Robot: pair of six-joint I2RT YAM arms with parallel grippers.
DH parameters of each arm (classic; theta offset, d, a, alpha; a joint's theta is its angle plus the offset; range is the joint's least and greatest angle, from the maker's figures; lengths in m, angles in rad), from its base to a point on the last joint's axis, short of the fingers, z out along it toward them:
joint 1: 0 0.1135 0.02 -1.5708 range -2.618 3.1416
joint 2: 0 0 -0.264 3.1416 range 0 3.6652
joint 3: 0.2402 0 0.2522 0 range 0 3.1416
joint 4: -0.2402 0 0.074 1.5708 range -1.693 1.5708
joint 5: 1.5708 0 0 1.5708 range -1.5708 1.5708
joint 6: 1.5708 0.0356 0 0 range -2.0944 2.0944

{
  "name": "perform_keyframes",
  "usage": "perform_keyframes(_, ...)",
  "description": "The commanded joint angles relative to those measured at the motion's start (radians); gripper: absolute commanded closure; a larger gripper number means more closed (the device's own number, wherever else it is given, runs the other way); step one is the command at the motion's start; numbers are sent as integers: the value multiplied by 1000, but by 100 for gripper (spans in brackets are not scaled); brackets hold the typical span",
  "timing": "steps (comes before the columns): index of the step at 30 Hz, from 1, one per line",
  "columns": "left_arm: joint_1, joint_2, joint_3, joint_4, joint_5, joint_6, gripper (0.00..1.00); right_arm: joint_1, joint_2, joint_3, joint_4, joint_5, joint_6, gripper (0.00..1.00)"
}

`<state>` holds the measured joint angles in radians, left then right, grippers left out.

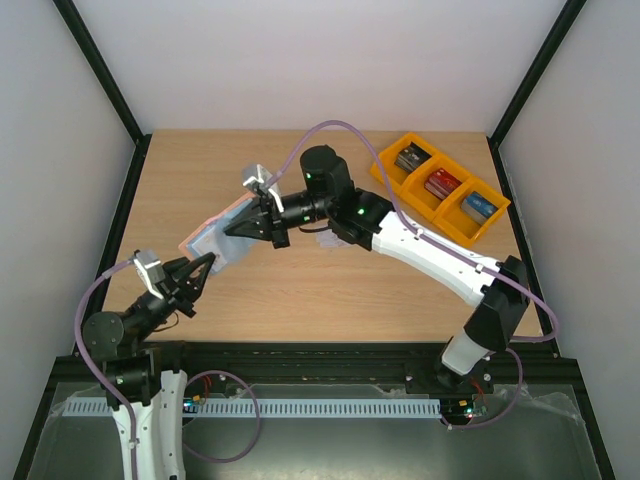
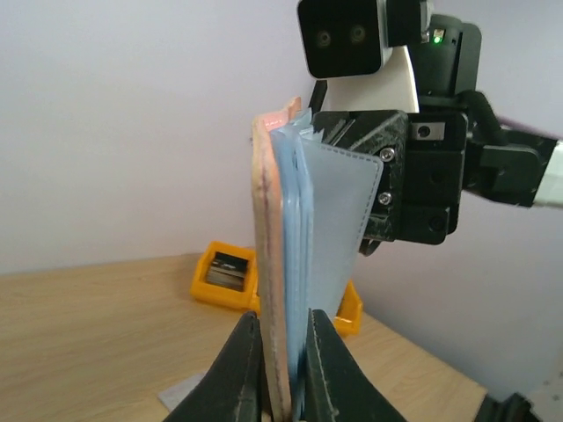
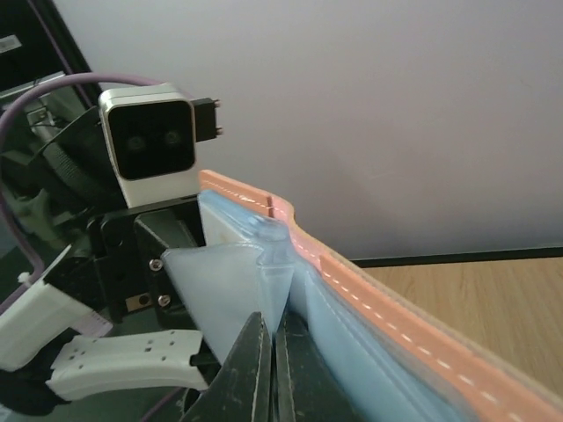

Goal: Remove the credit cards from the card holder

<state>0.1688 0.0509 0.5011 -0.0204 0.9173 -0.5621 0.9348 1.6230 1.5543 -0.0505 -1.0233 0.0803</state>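
Note:
The card holder (image 1: 212,238), pinkish-tan outside and light blue inside, hangs above the table between both grippers. My left gripper (image 1: 203,265) is shut on its lower edge; in the left wrist view its fingers (image 2: 242,369) squeeze the tan cover and blue layers (image 2: 280,220). From the other side, my right gripper (image 1: 272,228) is shut on a pale blue inner flap (image 3: 224,281), pinching it at a fold and holding it away from the cover (image 3: 396,343). That flap (image 2: 339,220) also shows in the left wrist view. No credit cards show; the pockets hide them.
An orange bin (image 1: 394,182) with three compartments of dark, red and blue boxes sits at the back right, and shows again (image 2: 201,283) behind the holder. A pale flat piece (image 2: 180,391) lies on the wood below. Black frame posts border the table.

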Motion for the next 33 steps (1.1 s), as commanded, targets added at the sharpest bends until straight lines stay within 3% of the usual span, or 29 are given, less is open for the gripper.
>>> perform_keyframes(1, 0, -12, -3, 26, 5, 3, 98, -3, -25, -10, -7, -142, -32, 98)
perform_keyframes(3, 0, -13, 4, -14, -25, 30, 98, -15, -28, -12, -14, -112, -37, 98)
perform_keyframes(4, 0, -10, 11, -53, -67, 73, 98, -26, -30, -12, -18, -37, -21, 93)
perform_keyframes(5, -1, -3, 24, -106, -135, 118, 98, -32, -36, -13, -17, 109, 7, 86)
perform_keyframes(7, 0, 23, 60, -216, -315, 250, 98, -51, -44, -24, -13, 414, 71, 86)
perform_keyframes(9, 4, 62, 81, -242, -548, 311, 98, -60, -37, -19, -45, 593, 87, 84)
perform_keyframes(10, 4, 94, 93, -232, -592, 410, 98, -60, -28, -14, -65, 627, 79, 83)
perform_keyframes(11, 4, 129, 111, -228, -618, 518, 98, -59, -18, -10, -82, 631, 77, 80)
perform_keyframes(13, 4, 198, 151, -206, -813, 653, 98, -50, -1, 0, -113, 617, 78, 77)
perform_keyframes(17, -3, 269, 134, -125, -978, 1025, 98, -1, -12, -33, -92, 564, 39, 75)
perform_keyframes(20, -21, 283, 79, -91, -1110, 1274, 98, 53, -17, -57, -10, 445, 28, 73)
perform_keyframes(23, -34, 282, 20, -46, -1212, 1421, 98, 84, 8, -47, 66, 292, 52, 72)
perform_keyframes(26, -38, 288, 9, -38, -1254, 1452, 98, 87, 21, -53, 164, 225, 117, 72)
perform_keyframes(29, -40, 307, 93, -155, -1178, 1342, 98, 87, 36, -53, 228, 209, 163, 72)
perform_keyframes(33, -40, 312, 213, -347, -817, 1168, 98, 88, 76, -57, 342, 208, 286, 73)
